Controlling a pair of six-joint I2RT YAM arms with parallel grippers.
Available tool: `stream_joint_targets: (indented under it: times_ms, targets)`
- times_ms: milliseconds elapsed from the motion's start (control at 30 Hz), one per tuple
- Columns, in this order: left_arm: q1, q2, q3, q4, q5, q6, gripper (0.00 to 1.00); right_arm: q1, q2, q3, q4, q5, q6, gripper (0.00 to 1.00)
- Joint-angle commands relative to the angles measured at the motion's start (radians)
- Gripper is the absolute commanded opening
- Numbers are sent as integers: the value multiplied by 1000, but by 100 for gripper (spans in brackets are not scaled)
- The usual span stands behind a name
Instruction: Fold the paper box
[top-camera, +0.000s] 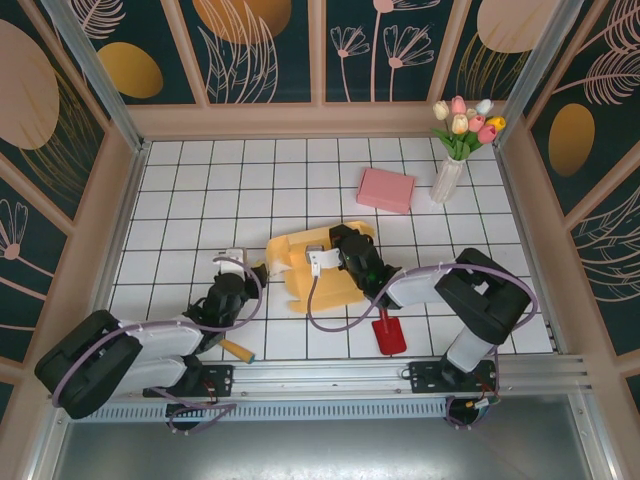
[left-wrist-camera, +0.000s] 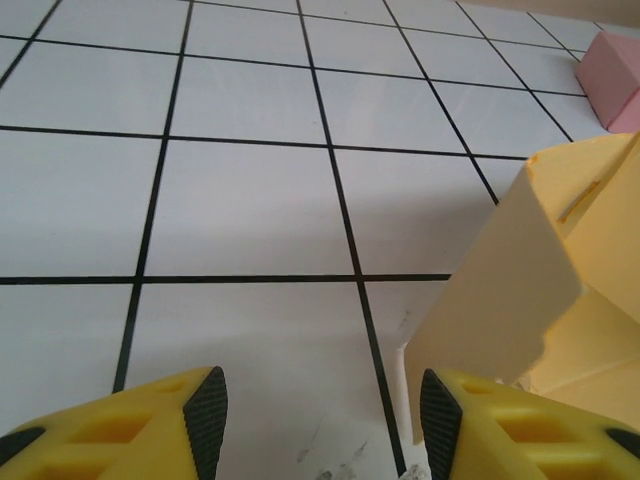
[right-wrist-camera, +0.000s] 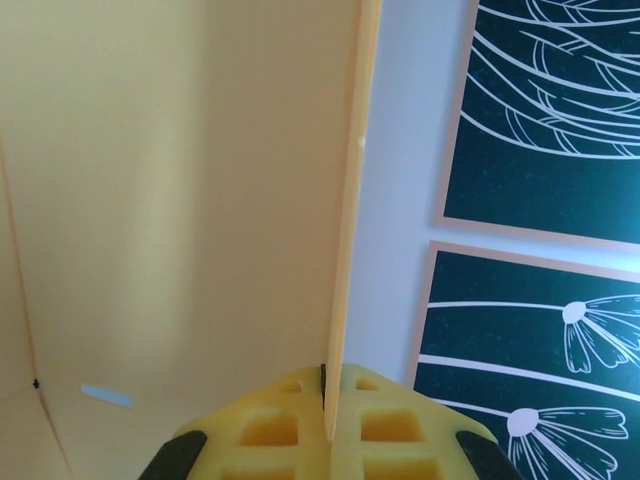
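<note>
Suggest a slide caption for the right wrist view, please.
Right pincer shut on the edge of the yellow paper box, patterned wall panels behind.

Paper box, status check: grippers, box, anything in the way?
Right gripper shut on a panel of the paper box. Left gripper open, empty, beside a flap. Box partly folded on the table. Pink block apart behind it.

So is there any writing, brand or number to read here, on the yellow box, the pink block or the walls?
None can be read.
The yellow paper box is plain; a small pale mark inside it is too blurred to read.
The pink block is blank, and the wall panels carry flower drawings, no letters.
</note>
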Motion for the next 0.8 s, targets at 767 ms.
stream_joint_targets:
  times_ms: [767]
  targets:
    - [11,-182,-14,-107,-224,-188,55,4,-2,-13,-53,-14,12,0]
